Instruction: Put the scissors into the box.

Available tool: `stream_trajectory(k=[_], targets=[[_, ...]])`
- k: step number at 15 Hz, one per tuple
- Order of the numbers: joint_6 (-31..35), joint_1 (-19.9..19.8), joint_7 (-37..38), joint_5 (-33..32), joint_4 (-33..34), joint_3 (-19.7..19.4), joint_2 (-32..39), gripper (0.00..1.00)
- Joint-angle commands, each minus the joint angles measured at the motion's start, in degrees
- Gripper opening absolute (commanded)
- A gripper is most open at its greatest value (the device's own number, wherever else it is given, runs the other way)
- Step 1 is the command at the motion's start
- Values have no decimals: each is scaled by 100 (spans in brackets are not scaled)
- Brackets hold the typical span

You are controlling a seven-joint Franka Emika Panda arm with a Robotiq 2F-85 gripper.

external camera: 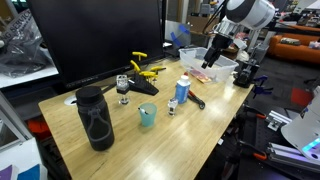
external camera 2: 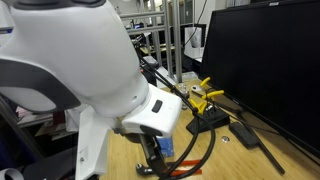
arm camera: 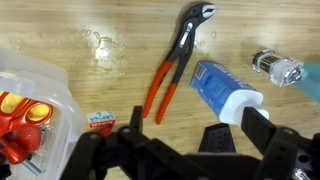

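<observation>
The black jaws are standing spread wide with nothing between them, above the pale wood-grain worktop (arm camera: 120, 45). Just beside one jaw a small red-and-teal tag (arm camera: 100, 122) is lying, its print too small to read, and past it the scissors (arm camera: 25, 125) are sitting inside the box (arm camera: 42, 78), their glossy red-orange handles showing through its clear, whitish plastic wall. By the opposite jaw a blue-labelled bottle (arm camera: 222, 88) with a white cap is standing, lettering unreadable, while farther out slim metal pliers (arm camera: 172, 65) with red handles are lying flat and a small ribbed glass piece (arm camera: 278, 68) is sitting.
</observation>
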Motion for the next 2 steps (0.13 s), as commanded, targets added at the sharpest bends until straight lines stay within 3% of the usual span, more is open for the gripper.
stream_trajectory(k=[1, 2], targets=[[4, 174, 53, -65, -3, -173, -11, 100], [3, 176, 53, -65, -3, -173, -11, 100]])
